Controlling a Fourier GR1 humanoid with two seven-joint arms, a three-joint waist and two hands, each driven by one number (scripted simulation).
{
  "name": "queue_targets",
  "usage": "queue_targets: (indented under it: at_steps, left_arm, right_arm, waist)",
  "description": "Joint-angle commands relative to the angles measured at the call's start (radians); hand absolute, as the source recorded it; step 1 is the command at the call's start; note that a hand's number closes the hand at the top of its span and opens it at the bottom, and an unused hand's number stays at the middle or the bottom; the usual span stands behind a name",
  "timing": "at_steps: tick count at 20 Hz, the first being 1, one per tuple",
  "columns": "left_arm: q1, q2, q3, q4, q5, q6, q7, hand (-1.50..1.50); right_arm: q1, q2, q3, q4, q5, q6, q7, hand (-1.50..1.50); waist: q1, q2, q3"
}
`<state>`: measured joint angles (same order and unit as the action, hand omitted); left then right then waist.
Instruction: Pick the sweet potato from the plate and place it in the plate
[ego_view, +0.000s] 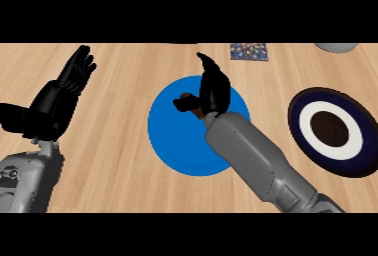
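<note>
— Where is the potato (198, 114) seen?
— It is seen on the blue plate (173, 140), mid-counter (118, 165). Only brown slivers of it are shown, as it is mostly covered by the right hand (214, 92).
— Is it gripped?
— No clasp is shown. The right fingers are stretched out nearly straight above it, pointing away, with the thumb spread to the left.
— And the left hand (63, 95)?
— It is held at the left edge, released, fingers up, nothing grasped.
— What else is noted?
— A dark plate (325, 95) with a white ring is set to the right, apart from the blue one. A patterned item (249, 51) and a grey object (336, 47) are seen at the far edge.
</note>
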<state>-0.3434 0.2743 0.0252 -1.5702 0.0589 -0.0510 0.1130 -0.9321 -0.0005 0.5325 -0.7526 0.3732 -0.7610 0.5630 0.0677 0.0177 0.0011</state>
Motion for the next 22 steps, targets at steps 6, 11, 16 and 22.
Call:
queue_targets:
  at_steps: [6,11,16,22]
  left_arm:
    - [0.046,0.023,0.040,-0.020,-0.001,-0.005,-0.006,0.00]
    - [0.068,0.016,0.049,-0.038,-0.012,0.010,0.014,0.00]
    - [0.082,0.024,0.071,-0.066,0.000,-0.001,0.023,0.00]
    - [0.107,0.045,0.101,-0.091,0.028,-0.040,0.044,0.00]
  right_arm:
    - [0.032,0.000,-0.117,-0.069,-0.221,-0.140,-0.252,-1.50]
    - [0.173,-0.019,-0.132,-0.255,-0.228,-0.184,-0.261,-1.50]
    - [0.416,-0.103,-0.161,-0.459,-0.272,-0.143,-0.389,-1.50]
    - [0.622,-0.276,-0.189,-0.698,-0.303,0.007,-0.403,-1.50]
  waist:
    - [-0.039,-0.010,0.000]
    - [-0.074,-0.022,-0.001]
    - [-0.080,-0.024,0.000]
    - [-0.077,-0.023,-0.001]
